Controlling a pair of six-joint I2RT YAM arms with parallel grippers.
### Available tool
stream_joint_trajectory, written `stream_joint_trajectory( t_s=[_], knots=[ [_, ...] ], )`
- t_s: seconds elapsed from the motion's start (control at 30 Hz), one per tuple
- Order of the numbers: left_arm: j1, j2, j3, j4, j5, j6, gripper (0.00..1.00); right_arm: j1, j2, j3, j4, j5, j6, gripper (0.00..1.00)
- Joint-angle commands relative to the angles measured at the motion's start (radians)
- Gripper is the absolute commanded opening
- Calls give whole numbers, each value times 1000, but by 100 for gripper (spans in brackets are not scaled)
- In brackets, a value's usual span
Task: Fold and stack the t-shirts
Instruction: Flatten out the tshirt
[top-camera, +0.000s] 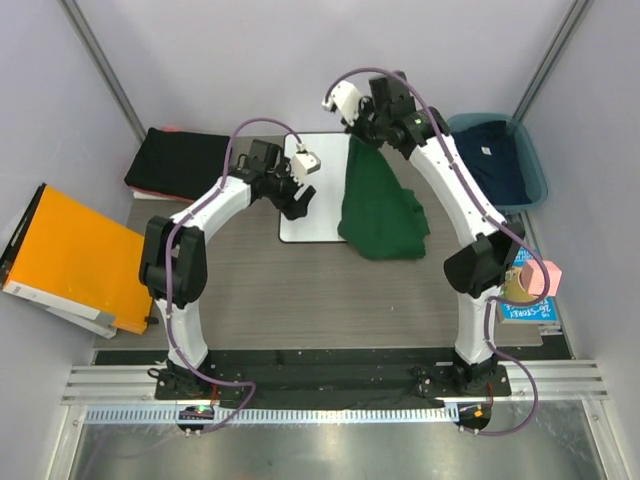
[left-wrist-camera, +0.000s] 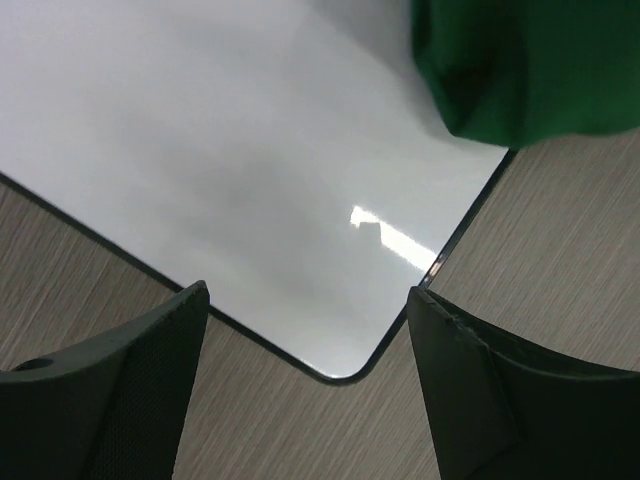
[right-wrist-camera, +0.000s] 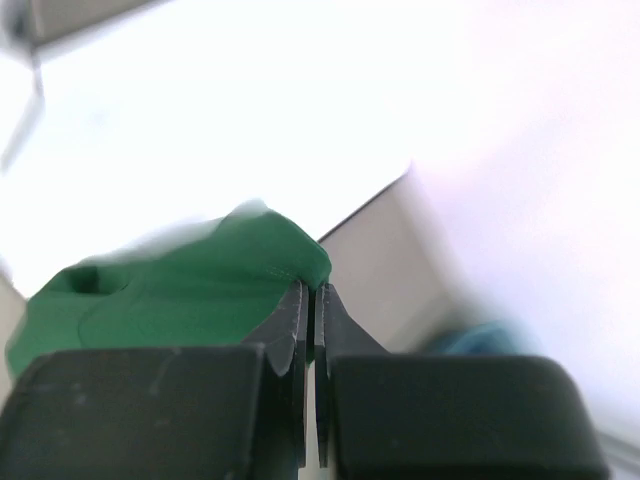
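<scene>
The right gripper (right-wrist-camera: 311, 290) is pressed together on the far edge of the dark green t-shirt (top-camera: 380, 210); the cloth hangs over the right edge of the white board (top-camera: 318, 200). The left gripper (left-wrist-camera: 305, 295) hangs spread above the board's near part.

T-shirts: one green t-shirt (top-camera: 380, 205) and one navy t-shirt (top-camera: 492, 160) are counted, plus one pile of black folded t-shirts (top-camera: 180, 165); how many are stacked in it cannot be told. Robot arms: two are listed, a left arm (top-camera: 200, 215) and a right arm (top-camera: 465, 200). One white board (top-camera: 305, 215), one orange folder (top-camera: 75, 255), one teal bin (top-camera: 535, 170) and one pink block (top-camera: 548, 278) are recorded. Tables: one table (top-camera: 300, 290) is entered.
</scene>
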Motion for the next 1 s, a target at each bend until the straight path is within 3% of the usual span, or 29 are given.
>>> stream_joint_trajectory(
  t_s=[0.0, 0.27, 0.67, 0.73, 0.83, 0.87, 0.97],
  knots=[
    [-2, 40, 55, 102, 156, 3, 81, 74, -107, 230, 163, 178, -117, 1],
    [-16, 81, 123, 212, 213, -112, 83, 226, -263, 117, 508, 349, -414, 1],
    [-71, 135, 112, 468, 308, -293, 86, 256, -279, 132, 593, 446, -540, 1],
    [-78, 150, 120, 562, 320, -362, 78, 256, -277, 132, 596, 458, -551, 1],
    [-92, 175, 115, 697, 351, -459, 52, 257, -280, 132, 599, 464, -565, 1],
    [-101, 189, 113, 761, 357, -483, 35, 257, -282, 130, 599, 467, -570, 1],
    [-120, 218, 136, 815, 377, -553, 0, 257, -282, 127, 602, 489, -582, 1]
  ],
)
